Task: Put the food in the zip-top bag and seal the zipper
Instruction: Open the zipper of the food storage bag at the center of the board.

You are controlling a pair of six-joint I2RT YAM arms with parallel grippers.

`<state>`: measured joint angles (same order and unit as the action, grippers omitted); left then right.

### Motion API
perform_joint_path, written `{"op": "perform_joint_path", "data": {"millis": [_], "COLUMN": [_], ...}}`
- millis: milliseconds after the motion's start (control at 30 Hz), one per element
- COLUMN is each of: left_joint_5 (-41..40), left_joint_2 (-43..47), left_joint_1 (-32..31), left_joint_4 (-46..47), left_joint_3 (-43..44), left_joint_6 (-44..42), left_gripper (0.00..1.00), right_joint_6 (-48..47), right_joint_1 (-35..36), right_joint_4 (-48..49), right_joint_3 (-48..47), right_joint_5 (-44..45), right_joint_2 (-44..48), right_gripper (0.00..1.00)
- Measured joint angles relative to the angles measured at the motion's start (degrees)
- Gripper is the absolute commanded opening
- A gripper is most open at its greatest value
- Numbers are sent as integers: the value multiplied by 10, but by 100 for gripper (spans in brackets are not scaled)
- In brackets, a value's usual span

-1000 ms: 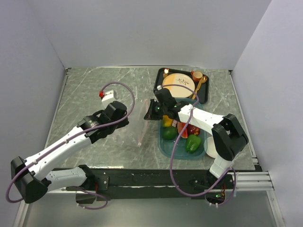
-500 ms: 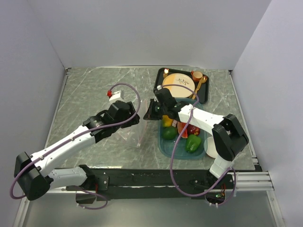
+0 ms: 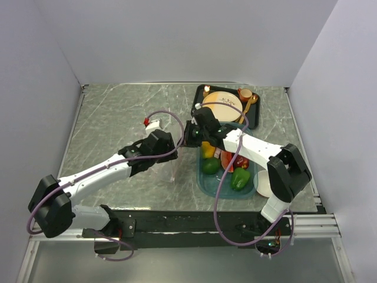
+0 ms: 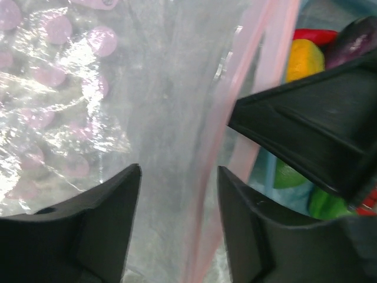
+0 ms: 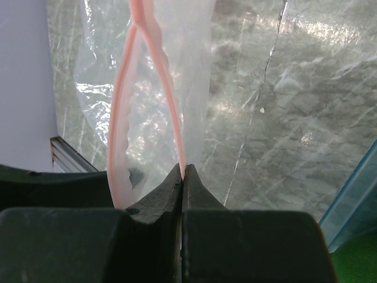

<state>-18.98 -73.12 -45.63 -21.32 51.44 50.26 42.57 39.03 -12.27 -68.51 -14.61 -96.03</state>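
The clear zip-top bag [image 3: 171, 174] hangs between my arms, its mouth held up above the marble table. In the right wrist view its mouth [image 5: 141, 118] gapes, with the pink zipper [image 5: 168, 100] split into two lips. My right gripper [image 5: 183, 171] [image 3: 187, 137] is shut on the right lip. My left gripper [image 4: 177, 197] [image 3: 172, 148] is open, its fingers either side of the pink zipper strips [image 4: 221, 147], not touching them. The food sits in the teal tray [image 3: 203, 184]: a lime [image 3: 210, 165], a green pepper [image 3: 239, 178], red pieces [image 3: 238, 160], a yellow piece [image 4: 303, 59] and a purple piece [image 4: 359, 38].
A black tray [image 3: 199, 95] at the back holds a tan plate [image 3: 221, 106] and gold cutlery, just behind my right gripper. The teal tray's edge [image 5: 353, 200] is right of the bag. Side walls close in the table left and right.
My left arm has swung right and forward, bringing its open gripper over the bag's mouth. My right gripper kept its hold on the lip and shifted slightly back.
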Motion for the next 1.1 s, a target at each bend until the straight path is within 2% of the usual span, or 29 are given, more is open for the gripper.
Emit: {"op": "perform_joint_path", "data": {"millis": [67, 167, 367, 500, 633, 667, 767, 800, 867, 933, 1100], "left_joint_5": [-6, -18, -37, -47, -58, -62, -72, -75, -82, -86, -89], "left_joint_2": [-8, -14, -15, -8, -2, -2, -2, -3, -11, -19, -35], "left_joint_1": [0, -1, -1, -1, -1, -1, -1, -1, -1, -1, -1], "left_joint_4": [1, 1, -7, -10, -20, -22, -27, -31, -34, -34, -30], "left_joint_3": [0, 0, 11, 14, 20, 21, 24, 26, 33, 38, 39], "left_joint_6": [1, 2, 2, 3, 6, 7, 16, 18, 23, 26, 30], "left_gripper": [41, 26, 17, 1, 1, 1, 1, 1, 1, 1, 1], "right_joint_6": [0, -1, -10, -18, -26, -30, -39, -43, -48, -48, -45], "right_joint_1": [0, 0, 1, 1, 1, 1, 1, 1, 0, -2, -4], "right_joint_4": [-1, -5, -24, -36, -40, -41, -56, -62, -69, -80, -115], "right_joint_3": [-1, -1, -2, -12, -28, -32, -59, -69, -80, -78, -21], "right_joint_5": [0, 1, 12, 17, 16, 16, 19, 23, 37, 58, 136], "right_joint_2": [1, 2, 2, -4, -16, -19, -33, -36, -37, -26, 68], "right_gripper": [1, 1, 2, 2, 4, 10, 19, 26, 50, 65, 73]}}
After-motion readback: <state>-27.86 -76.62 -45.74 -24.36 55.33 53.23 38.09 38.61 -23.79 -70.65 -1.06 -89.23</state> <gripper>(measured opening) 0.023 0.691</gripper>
